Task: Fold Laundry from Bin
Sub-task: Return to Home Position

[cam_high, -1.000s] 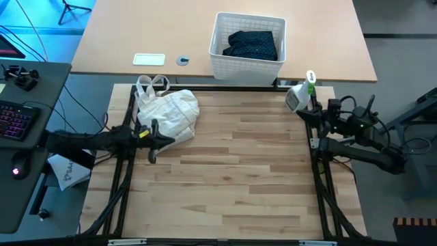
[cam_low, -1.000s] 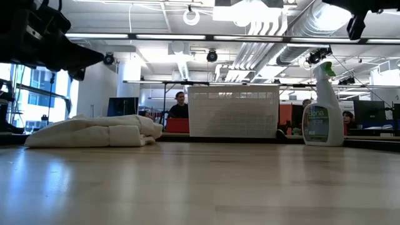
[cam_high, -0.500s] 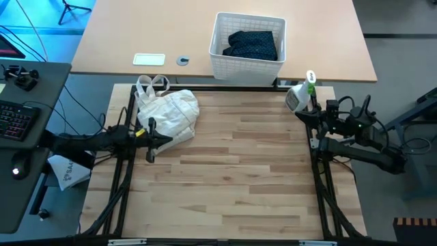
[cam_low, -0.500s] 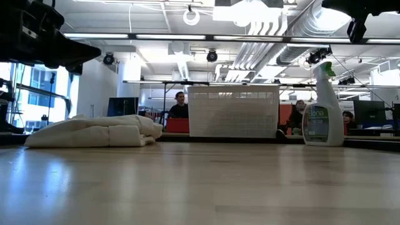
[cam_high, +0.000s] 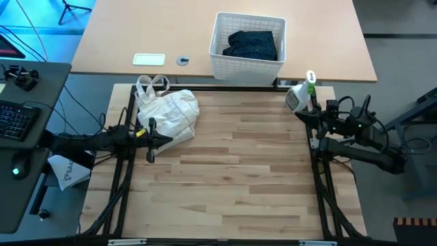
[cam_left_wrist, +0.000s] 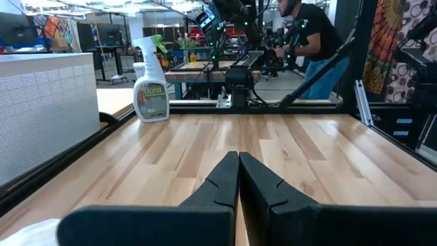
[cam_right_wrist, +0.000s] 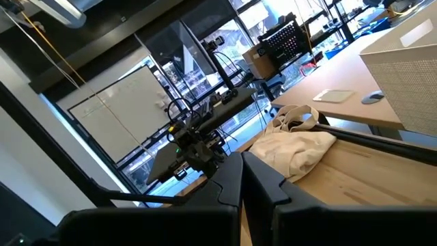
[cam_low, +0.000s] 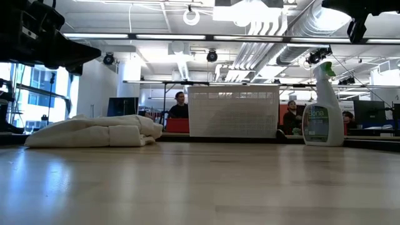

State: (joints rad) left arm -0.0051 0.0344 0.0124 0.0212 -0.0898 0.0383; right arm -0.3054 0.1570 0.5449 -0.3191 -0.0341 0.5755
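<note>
**Both arms parked, laundry in the bin**

The navy dotted laundry (cam_high: 254,44) lies crumpled inside the white bin (cam_high: 247,68) on the tan desk (cam_high: 328,41), still to be taken out and folded. The left hand (cam_left_wrist: 238,158) sits at the work desk (cam_high: 232,178) edge beside the cream bag (cam_high: 171,113). The right hand (cam_right_wrist: 240,164) is opposite, near the spray bottle (cam_high: 299,97). Each hand has its fingers pressed together and empty, which I judge to be a rest pose.

Cream cloth bag (cam_high: 167,113), spray bottle (cam_high: 298,96)

Bright, even overhead light, faint soft shadows
</note>
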